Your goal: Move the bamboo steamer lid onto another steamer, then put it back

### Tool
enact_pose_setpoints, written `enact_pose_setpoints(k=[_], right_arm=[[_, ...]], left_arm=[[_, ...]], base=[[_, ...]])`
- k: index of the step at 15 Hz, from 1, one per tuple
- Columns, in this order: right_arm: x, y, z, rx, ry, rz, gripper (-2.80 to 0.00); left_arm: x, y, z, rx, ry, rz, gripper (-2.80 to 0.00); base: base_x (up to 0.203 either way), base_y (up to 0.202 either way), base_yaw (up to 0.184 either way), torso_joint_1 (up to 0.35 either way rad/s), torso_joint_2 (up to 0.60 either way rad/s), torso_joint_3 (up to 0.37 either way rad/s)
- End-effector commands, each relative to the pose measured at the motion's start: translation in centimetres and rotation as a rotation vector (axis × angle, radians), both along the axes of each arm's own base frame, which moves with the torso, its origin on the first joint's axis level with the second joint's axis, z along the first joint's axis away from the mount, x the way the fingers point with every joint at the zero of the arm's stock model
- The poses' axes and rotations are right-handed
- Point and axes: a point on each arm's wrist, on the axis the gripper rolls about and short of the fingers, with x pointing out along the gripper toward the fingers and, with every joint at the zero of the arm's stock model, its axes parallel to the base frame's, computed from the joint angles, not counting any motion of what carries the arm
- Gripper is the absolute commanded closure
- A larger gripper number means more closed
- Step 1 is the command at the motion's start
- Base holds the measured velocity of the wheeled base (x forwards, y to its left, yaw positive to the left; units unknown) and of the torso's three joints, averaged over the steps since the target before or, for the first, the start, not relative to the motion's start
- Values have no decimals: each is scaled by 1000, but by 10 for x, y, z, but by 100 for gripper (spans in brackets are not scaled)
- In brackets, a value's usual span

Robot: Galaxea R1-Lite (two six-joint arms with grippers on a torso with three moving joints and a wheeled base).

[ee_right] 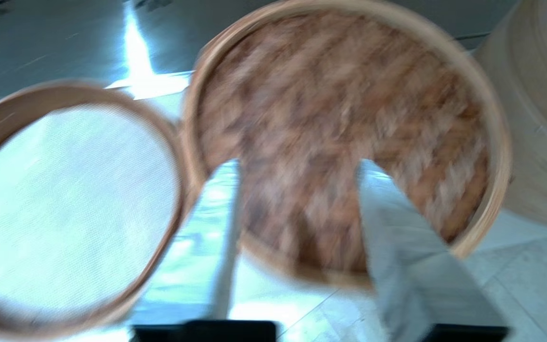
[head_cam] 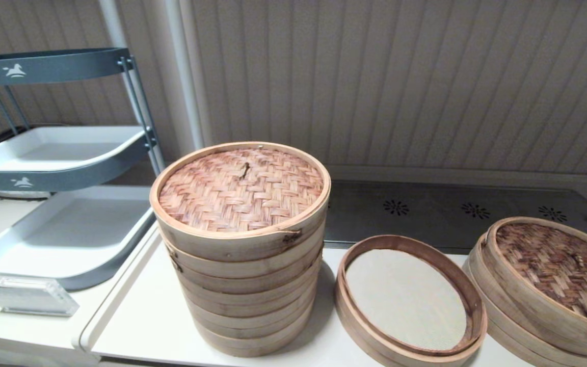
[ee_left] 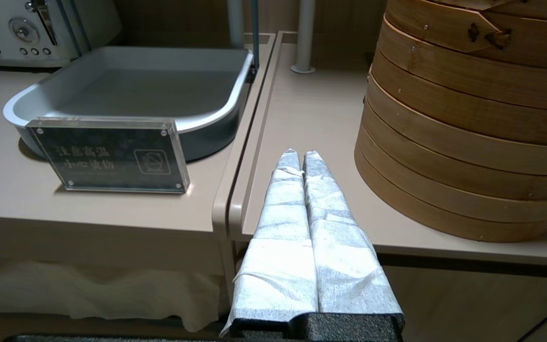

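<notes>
Hovering with fingers spread wide above the bamboo steamer lid [ee_right: 344, 137], the right gripper [ee_right: 297, 166] is holding nothing, while the left gripper [ee_left: 301, 154] is resting pressed closed.

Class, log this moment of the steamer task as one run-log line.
stage: approach | right gripper: open above bamboo steamer lid, not gripping | lid: on its own steamer | another steamer: uncovered | left gripper: shut, parked

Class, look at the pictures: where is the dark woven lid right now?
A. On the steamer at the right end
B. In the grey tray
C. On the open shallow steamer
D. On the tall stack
A: the dark lid sits on the right-end steamer, beside the open shallow steamer.
</notes>
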Motion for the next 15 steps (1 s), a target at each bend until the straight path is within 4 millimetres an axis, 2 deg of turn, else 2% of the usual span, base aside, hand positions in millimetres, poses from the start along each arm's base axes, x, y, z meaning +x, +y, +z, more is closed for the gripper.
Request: enact_pose_setpoints(k=[1,4,9,15], right_arm=[[-36,17,10,-20,-71,27,0],[-67,34,4,28,-71,142,0],[-69,42,-24,183,-26,394,0],[-86,55,-56,187,4,626,0]], left_arm=[[2,0,-7,0,22,1,0],[2,0,-7,0,21,-1,0],[2,0,-7,0,22,-1,0],[2,0,-7,0,22,0,0]], base=[[0,0,0,0,0,0],[0,0,0,0,0,0],[0,0,0,0,0,0],[0,0,0,0,0,0]])
